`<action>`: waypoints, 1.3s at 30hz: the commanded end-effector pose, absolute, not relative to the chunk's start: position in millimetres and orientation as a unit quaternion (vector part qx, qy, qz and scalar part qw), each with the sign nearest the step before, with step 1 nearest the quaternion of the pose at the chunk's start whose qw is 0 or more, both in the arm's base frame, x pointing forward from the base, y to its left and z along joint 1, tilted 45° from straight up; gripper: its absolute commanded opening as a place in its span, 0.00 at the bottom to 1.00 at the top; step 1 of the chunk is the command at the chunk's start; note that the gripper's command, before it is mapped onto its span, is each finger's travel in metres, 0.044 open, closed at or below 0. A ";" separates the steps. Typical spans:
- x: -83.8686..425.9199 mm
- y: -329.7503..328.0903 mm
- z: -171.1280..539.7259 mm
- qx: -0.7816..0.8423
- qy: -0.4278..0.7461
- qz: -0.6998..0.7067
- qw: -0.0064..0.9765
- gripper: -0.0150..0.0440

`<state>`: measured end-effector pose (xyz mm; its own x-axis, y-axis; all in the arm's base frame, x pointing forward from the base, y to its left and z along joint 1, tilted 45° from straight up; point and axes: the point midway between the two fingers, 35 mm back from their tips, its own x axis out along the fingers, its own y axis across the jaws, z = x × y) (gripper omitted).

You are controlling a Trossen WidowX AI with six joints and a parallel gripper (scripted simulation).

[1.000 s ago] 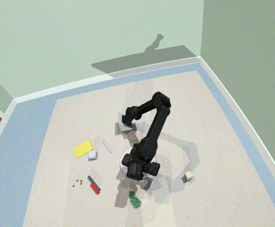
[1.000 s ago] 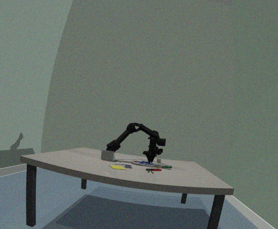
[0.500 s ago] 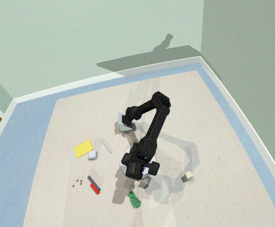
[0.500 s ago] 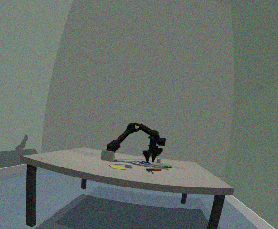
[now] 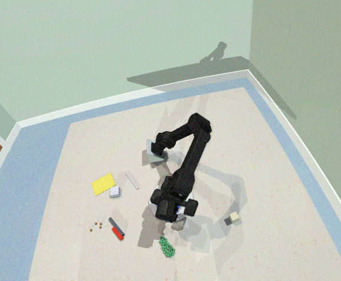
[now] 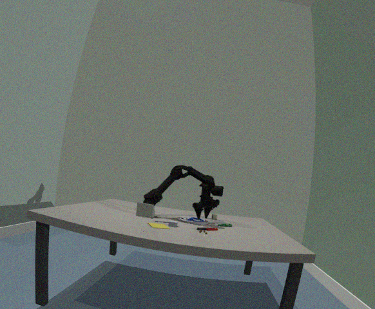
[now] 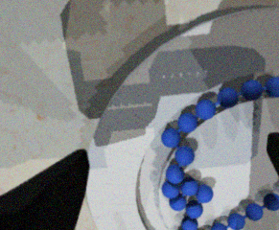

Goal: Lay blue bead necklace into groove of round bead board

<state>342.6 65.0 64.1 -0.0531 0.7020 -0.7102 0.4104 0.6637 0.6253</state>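
Note:
The round white bead board (image 7: 115, 179) (image 5: 153, 207) lies flat under my gripper. The blue bead necklace (image 7: 206, 109) (image 6: 196, 219) lies on it. In the wrist view one stretch of beads curves across the top, several beads bunch together right of centre inside the groove's curve, and another stretch runs along the bottom right. Whether the top stretch sits in the groove I cannot tell. My gripper (image 7: 176, 149) (image 6: 202, 217) is open wide and empty, low over the board, with fingertips either side of the bunch. In the top view the arm hides most of the board and necklace.
A green bead pile (image 5: 167, 247) (image 6: 225, 225) lies close to the board. Also on the table are a red and dark marker (image 5: 117, 233), several small brown beads (image 5: 100, 223), a yellow sheet (image 5: 103, 184), a whitish block (image 5: 114, 191), a thin white stick (image 5: 132, 180) and a cream cube (image 5: 234, 217).

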 end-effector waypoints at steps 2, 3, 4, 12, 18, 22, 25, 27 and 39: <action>333.3 53.8 83.0 0.362 0.706 0.163 0.587 0.78; 330.4 51.1 87.6 0.355 0.704 0.172 0.591 0.73; 328.6 49.5 90.4 0.350 0.702 0.177 0.594 0.69; 327.3 59.2 81.1 0.349 0.702 0.179 0.595 0.46; 330.6 55.9 84.2 0.350 0.697 0.180 0.599 0.46; 329.9 60.2 79.8 0.350 0.698 0.180 0.598 0.46; 329.3 63.8 76.3 0.350 0.699 0.180 0.597 0.46; 328.8 66.1 74.0 0.350 0.699 0.180 0.597 0.46; 326.0 77.2 63.2 0.349 0.702 0.180 0.595 0.46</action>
<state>328.2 74.9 65.3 -0.0440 0.6989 -0.7138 0.2689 0.6965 0.6653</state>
